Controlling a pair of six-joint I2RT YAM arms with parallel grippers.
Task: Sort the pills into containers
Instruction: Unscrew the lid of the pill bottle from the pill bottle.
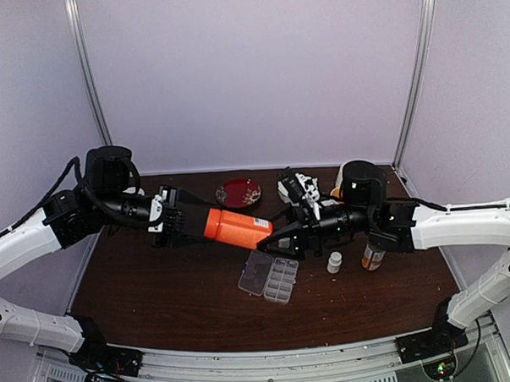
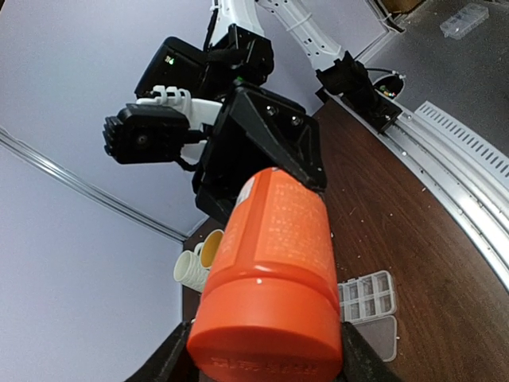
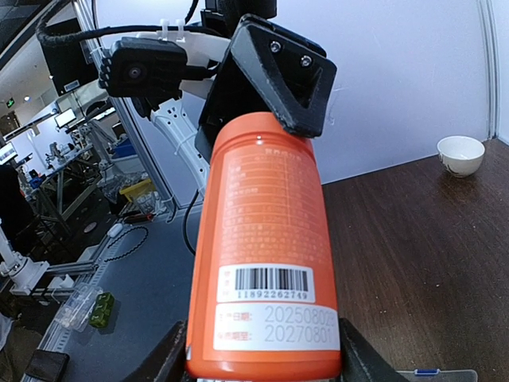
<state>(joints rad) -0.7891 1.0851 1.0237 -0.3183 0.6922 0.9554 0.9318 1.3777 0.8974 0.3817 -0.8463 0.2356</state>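
The dark brown worktop (image 1: 158, 288) stood within white walls. An orange bottle (image 1: 237, 228) was held level above it, gripped at both ends. The left end effector (image 1: 207, 226) was partly closed against the cap, the right end effector (image 1: 270, 234) partly closed around the base. The clear pill box (image 1: 269, 277) lay lid-open just below the right end effector.

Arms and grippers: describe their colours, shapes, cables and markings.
The left arm and right arm have white shells, black joints and black cables. The left gripper and right gripper are black and angular, with screw heads; white brackets carry black wrist cameras.
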